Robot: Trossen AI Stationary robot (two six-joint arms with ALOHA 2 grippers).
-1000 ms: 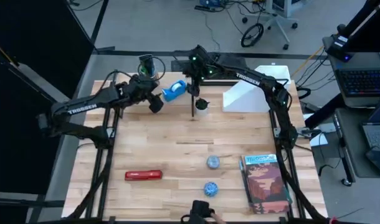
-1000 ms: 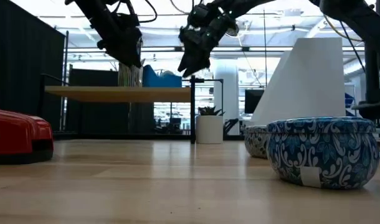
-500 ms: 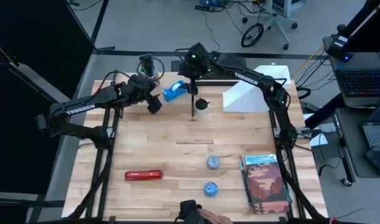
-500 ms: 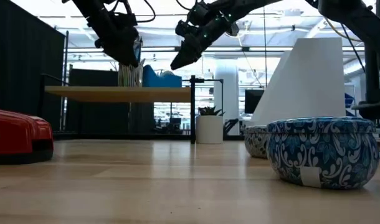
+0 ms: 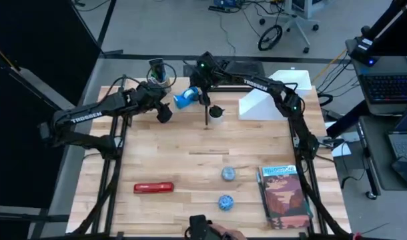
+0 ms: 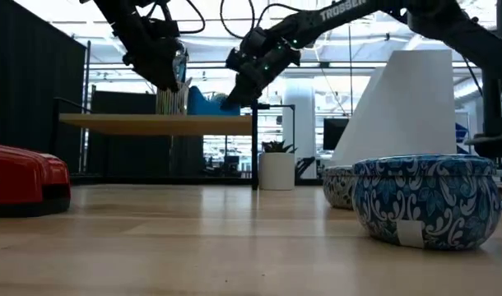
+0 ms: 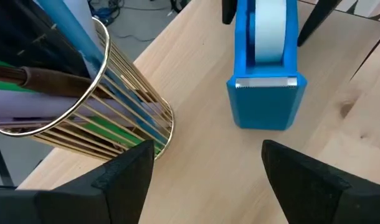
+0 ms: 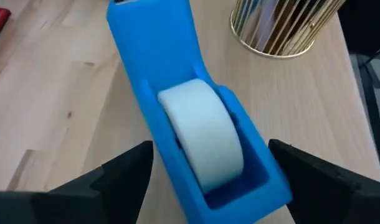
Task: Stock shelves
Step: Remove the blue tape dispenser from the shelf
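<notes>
Gold wire cup (image 7: 124, 118) holds pens beside the blue tape dispenser (image 8: 190, 118) on the shelf (image 6: 156, 123); the right hand (image 8: 205, 180) straddles the dispenser with fingers spread, and the left hand (image 7: 205, 168) hangs with fingers apart too.

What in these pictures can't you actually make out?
- Book cover: print too small in the high view.
- Inside of the white file holder: the high view shows only its outer faces.
- Wire pen cup contents: cut off by the left wrist view's edge.
- Thing at the table's near edge: cropped in the high view.
</notes>
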